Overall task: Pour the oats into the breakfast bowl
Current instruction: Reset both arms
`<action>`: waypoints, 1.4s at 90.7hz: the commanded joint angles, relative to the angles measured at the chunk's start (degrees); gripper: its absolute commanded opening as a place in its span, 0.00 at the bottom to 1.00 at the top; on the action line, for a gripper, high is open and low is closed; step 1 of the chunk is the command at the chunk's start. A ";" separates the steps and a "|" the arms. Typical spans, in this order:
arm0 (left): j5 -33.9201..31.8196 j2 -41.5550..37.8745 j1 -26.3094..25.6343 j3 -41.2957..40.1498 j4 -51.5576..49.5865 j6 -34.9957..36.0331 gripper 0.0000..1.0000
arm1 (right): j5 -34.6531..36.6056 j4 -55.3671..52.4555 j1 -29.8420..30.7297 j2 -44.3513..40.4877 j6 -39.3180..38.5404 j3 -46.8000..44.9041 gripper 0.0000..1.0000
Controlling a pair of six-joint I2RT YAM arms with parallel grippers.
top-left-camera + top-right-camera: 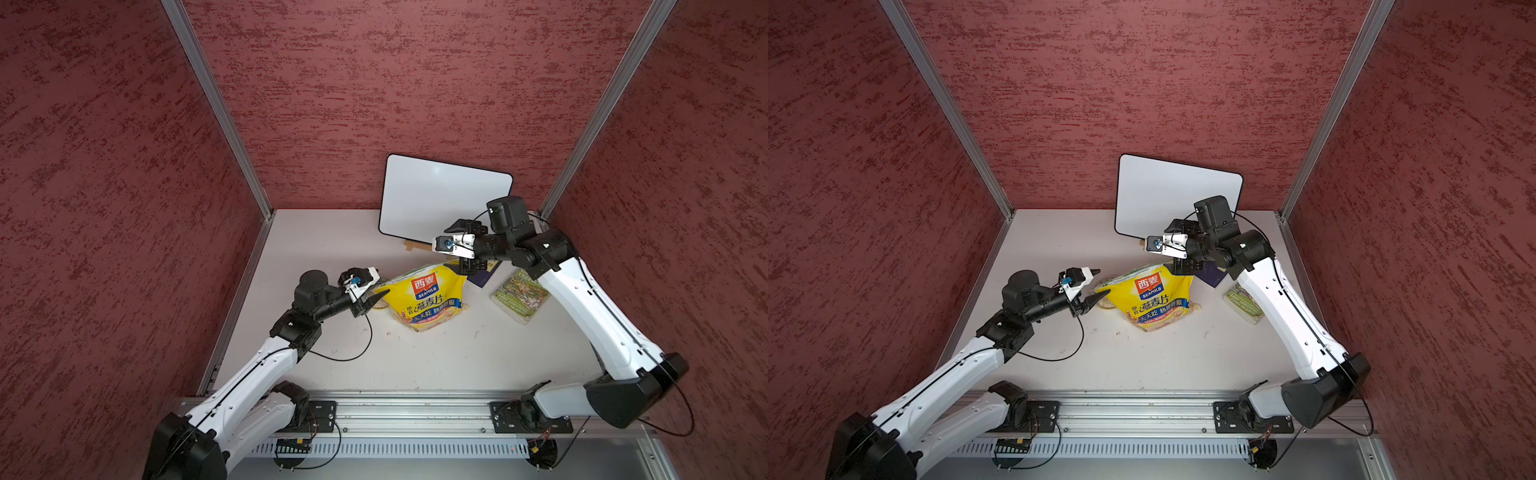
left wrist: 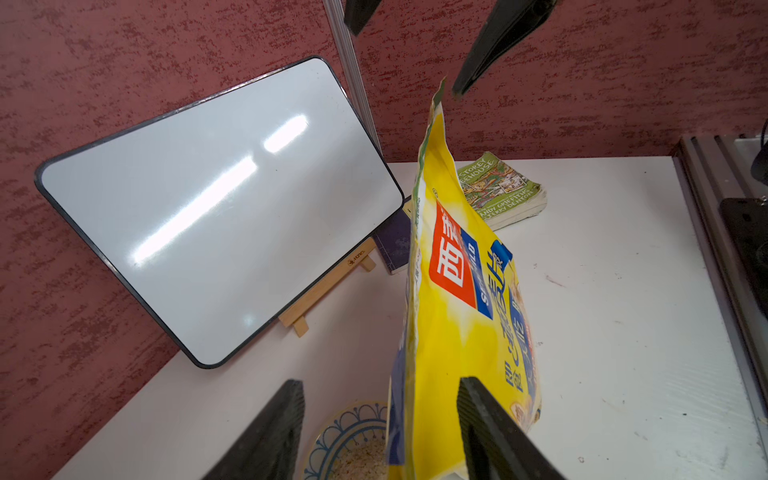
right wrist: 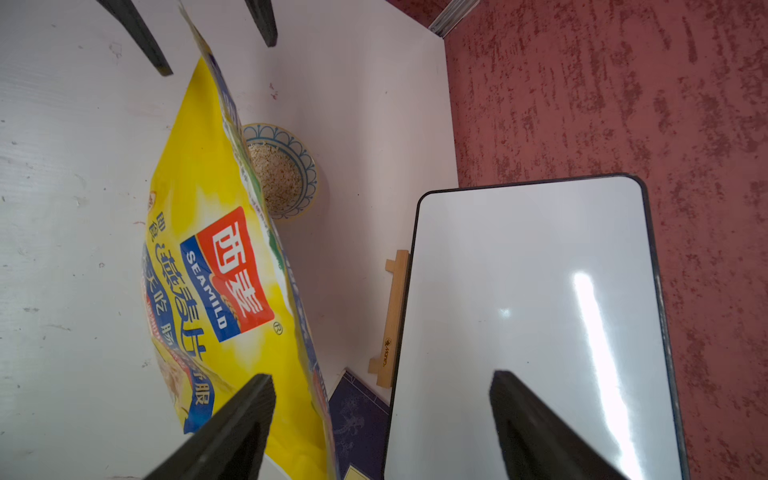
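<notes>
**Both grippers spread wide at the oat pouch**

The left gripper is seen with its fingers spread apart, and nothing is clamped between them. One upper corner of the yellow pouch is found just in front of its fingertips. In the left wrist view the pouch edge passes between the two fingers, but no pinch is seen.

The right gripper is spread wide as well and holds nothing. It hangs above the opposite upper corner of the pouch. Whether a fingertip touches that corner cannot be told.

The pouch stands near the middle of the white worktop, between the two grippers, with its top edge sagging. The breakfast bowl is placed just beside the pouch on the left arm's side, below the left gripper. The oats are seen inside it as a pale heap.

A whiteboard is leaned on a wooden easel at the far edge. A green book lies toward the right edge, and a dark blue book lies under the right gripper.
</notes>
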 commanded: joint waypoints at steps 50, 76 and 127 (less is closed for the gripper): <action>-49.43 -27.66 1.02 -12.16 10.05 -24.47 1.00 | 32.35 17.45 -2.52 -36.22 49.67 -30.31 0.99; -72.76 -36.30 4.42 -17.18 -8.25 -35.89 1.00 | 46.23 28.09 -6.52 -43.21 63.62 -50.75 0.99; -59.26 -10.93 16.23 -25.44 21.06 -32.42 1.00 | 42.12 87.78 -13.62 -20.30 64.92 -79.95 0.99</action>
